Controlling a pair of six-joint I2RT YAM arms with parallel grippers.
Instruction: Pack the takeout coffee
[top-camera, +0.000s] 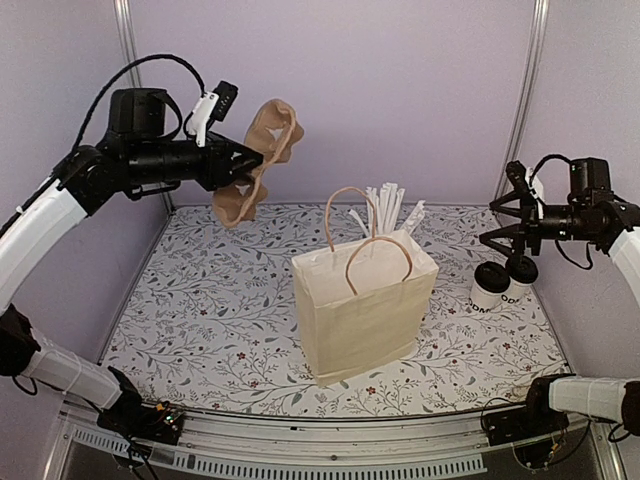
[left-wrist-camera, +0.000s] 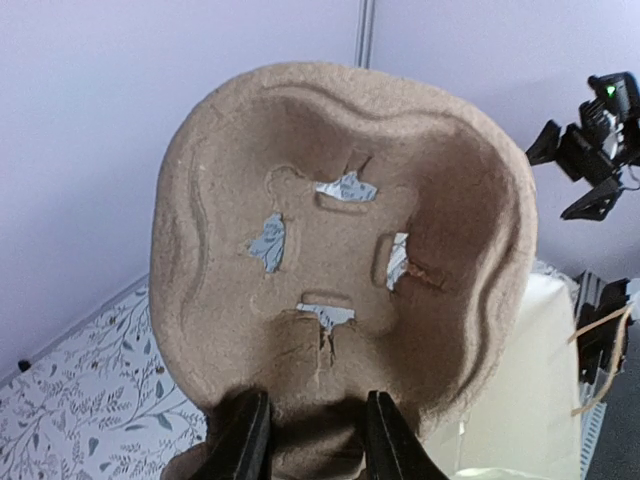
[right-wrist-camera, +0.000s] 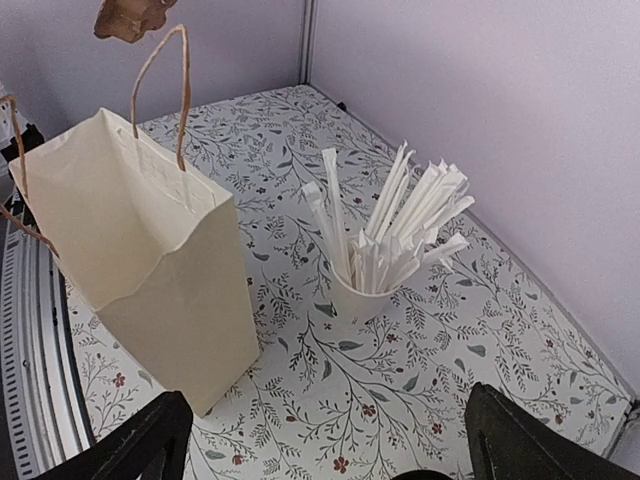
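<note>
Left tool (left-wrist-camera: 315, 420): pressed together on the near rim of the brown moulded-pulp cup carrier (left-wrist-camera: 340, 230), held high in the air over the back left of the counter (top-camera: 210, 300)
Right tool (right-wrist-camera: 325, 430): fingers spread wide, gripping nothing, moving over the far right side
Takeout coffee: two wide white paper cups with dark block lettering and black round lids (top-camera: 491, 287), upright on the counter just below the right tool, side by side (whether they touch I cannot tell)
Bag: cream paper bag with brown loop handles (top-camera: 365, 310), upright mid-counter with its mouth open, between the arms
Straws: white cup bristling with long white straws (right-wrist-camera: 368, 285), near the bag's far side, apart from it
Step in hand: seemingly bringing the carrier across toward the bag while the right tool moves toward the cups
Doing it well: keep the carrier level as it comes down, thread it between the handles without snagging either loop, and set it flat on the bag's floor; the right tool should close on a cup's wall below the lid, gently enough not to crush the paper, and lift it straight up
</note>
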